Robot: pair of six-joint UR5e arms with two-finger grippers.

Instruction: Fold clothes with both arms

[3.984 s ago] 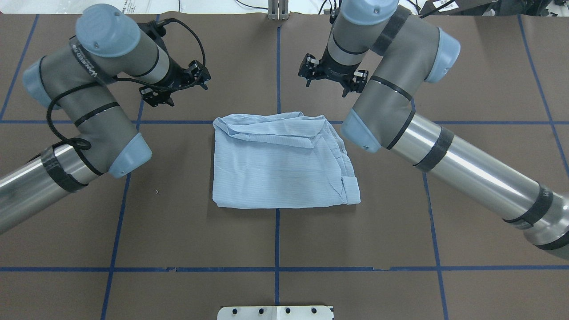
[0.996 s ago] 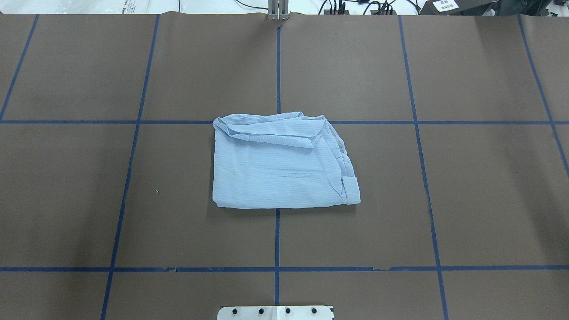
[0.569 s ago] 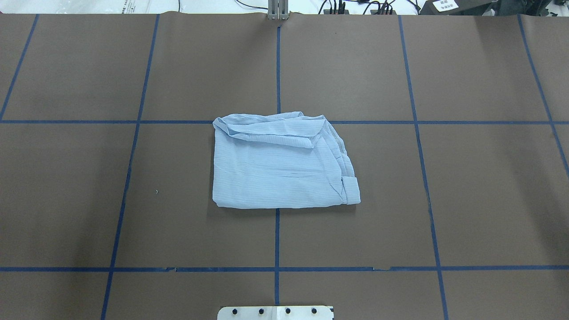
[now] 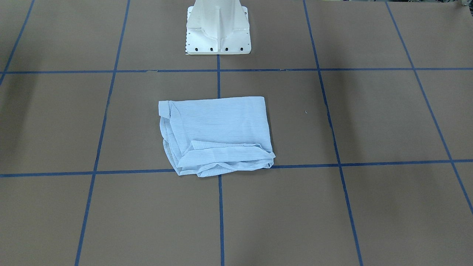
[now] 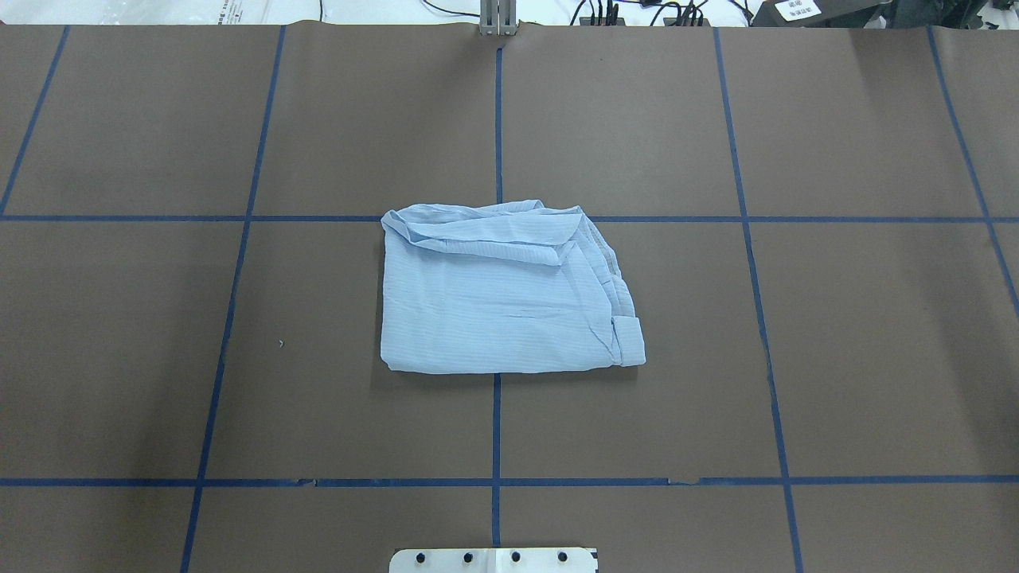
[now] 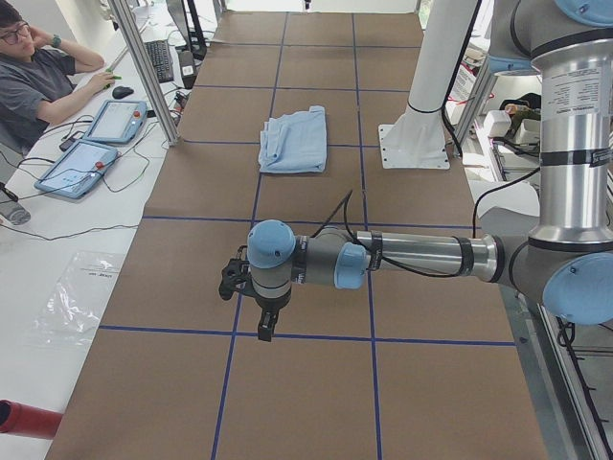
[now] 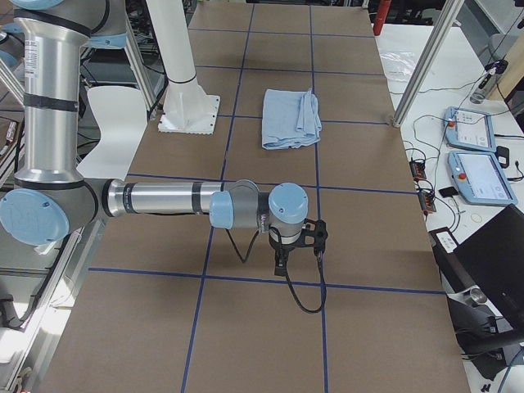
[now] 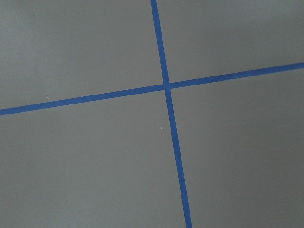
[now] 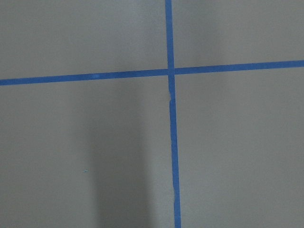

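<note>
Side views, near: left pincer (image 6: pixel 247 292) and right pincer (image 7: pixel 299 258) low over desk (image 5: pixel 876 358) ends, both fully open. Farther, desk centre: folded shirt (image 5: pixel 501 294), long axis left-right, cuff (image 5: pixel 629 341) at robot's near-right corner, bunched layers along far edge; collar and buttons hidden.

No legible text; white label (image 5: pixel 798 9), perhaps printed, too small.

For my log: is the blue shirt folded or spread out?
Folded. The shirt lies as a compact rectangle with stacked layers along one edge.
</note>
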